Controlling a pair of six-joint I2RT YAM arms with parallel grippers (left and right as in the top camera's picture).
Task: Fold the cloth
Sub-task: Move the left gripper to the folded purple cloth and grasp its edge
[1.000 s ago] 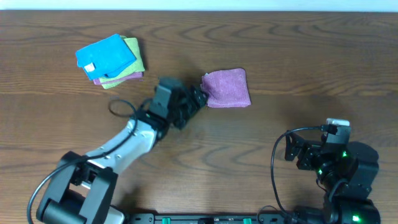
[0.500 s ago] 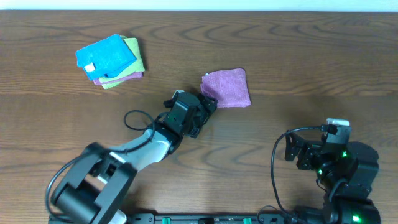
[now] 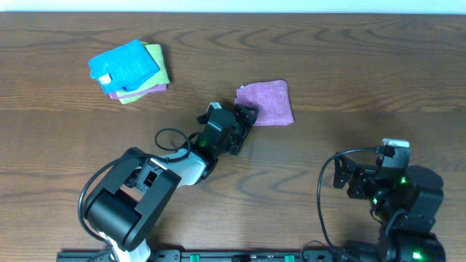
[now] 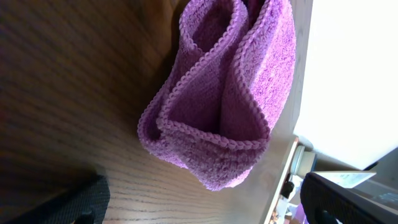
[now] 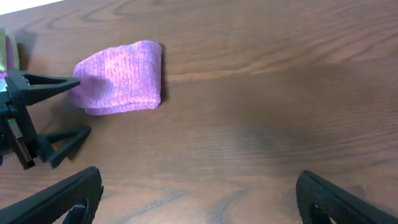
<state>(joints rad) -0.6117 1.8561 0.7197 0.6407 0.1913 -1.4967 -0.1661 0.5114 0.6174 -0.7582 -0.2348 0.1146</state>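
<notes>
Near the middle of the brown wooden table (image 3: 364,80) I see the lilac microfibre cloth (image 3: 266,102) lying folded into a small thick pad, its looped edges facing the left gripper (image 3: 246,116); that claw stands spread wide just beside the cloth's left edge, pinching nothing; the right gripper (image 3: 341,177) sits well apart at the near right, likewise spread and empty; a bright blue cloth (image 3: 124,64) tops a stack at the far left.
</notes>
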